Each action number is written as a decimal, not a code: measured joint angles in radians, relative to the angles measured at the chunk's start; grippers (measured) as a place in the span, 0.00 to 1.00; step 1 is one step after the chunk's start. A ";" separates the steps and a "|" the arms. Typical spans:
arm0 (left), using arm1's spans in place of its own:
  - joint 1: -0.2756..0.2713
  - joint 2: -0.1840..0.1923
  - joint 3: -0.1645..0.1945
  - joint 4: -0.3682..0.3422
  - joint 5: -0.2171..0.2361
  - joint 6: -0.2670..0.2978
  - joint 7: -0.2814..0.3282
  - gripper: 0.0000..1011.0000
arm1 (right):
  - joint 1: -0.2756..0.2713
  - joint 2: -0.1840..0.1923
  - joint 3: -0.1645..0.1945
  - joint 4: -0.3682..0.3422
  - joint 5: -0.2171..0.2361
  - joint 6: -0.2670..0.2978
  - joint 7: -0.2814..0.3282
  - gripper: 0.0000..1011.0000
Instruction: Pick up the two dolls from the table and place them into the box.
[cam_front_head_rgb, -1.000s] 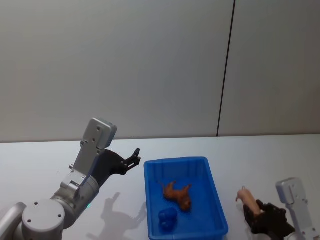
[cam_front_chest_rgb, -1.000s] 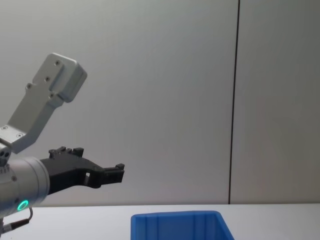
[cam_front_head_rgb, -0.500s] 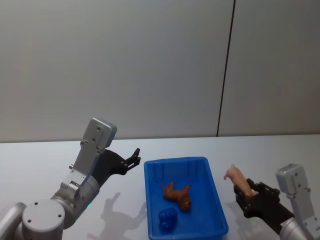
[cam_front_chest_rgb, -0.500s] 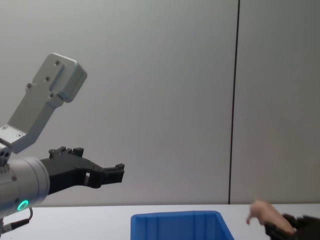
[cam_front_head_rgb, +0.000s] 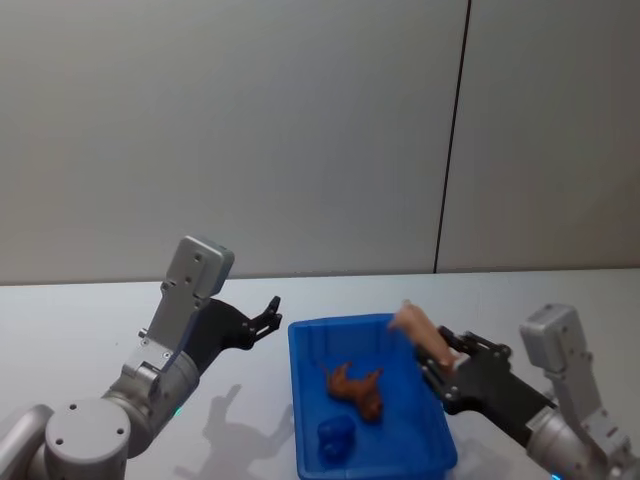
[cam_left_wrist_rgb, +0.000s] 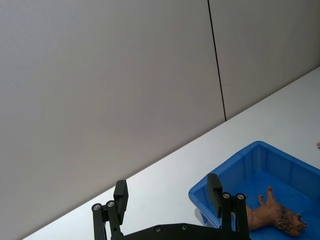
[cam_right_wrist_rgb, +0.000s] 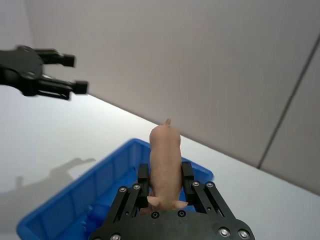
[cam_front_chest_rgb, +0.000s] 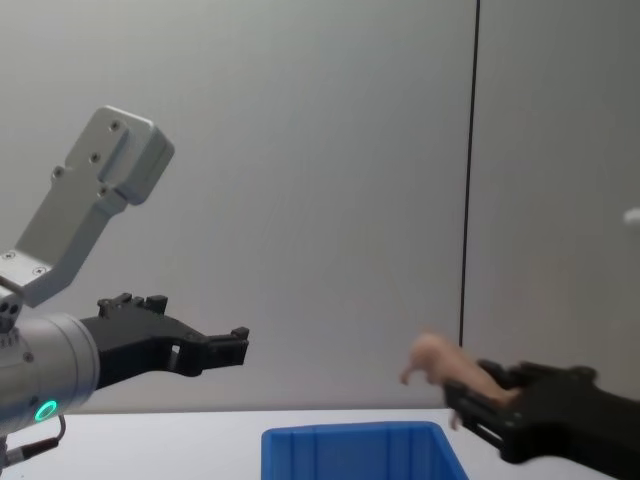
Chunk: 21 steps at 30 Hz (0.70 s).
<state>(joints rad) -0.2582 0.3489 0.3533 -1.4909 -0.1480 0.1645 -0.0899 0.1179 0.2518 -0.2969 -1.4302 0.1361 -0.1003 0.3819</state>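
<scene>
The right gripper (cam_front_head_rgb: 437, 362) pinched the pink rubbery pig doll (cam_front_head_rgb: 415, 327) above the bright blue plastic box (cam_front_head_rgb: 312, 438), ready to drop it beside the brown lion doll (cam_front_head_rgb: 356, 388). The left gripper (cam_front_head_rgb: 271, 315) hovered spread at the box's left.

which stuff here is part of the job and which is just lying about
Part of the job: pink doll in the right gripper; brown doll in the box; table.
Lying about: blue object in the box; left gripper, open and idle.

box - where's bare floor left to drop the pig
Bare floor of the box: the far strip and the near-right corner. Crowded: the centre, with the brown lion doll, and the near-left, with a blue object. Right claw holds the pig doll over the right rim.
</scene>
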 joint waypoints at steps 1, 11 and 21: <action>0.000 0.000 0.000 0.000 0.000 0.000 0.000 0.99 | 0.004 -0.002 -0.002 0.001 -0.002 -0.003 0.009 0.37; 0.000 0.000 0.000 0.000 0.000 0.000 0.000 0.99 | 0.080 -0.053 -0.032 0.069 -0.030 -0.040 0.121 0.63; 0.000 0.000 0.000 0.000 0.000 0.000 0.000 0.99 | 0.120 -0.075 -0.042 0.123 -0.044 -0.053 0.146 0.92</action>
<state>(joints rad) -0.2582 0.3489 0.3532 -1.4909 -0.1480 0.1645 -0.0899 0.2378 0.1765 -0.3385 -1.3071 0.0923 -0.1532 0.5283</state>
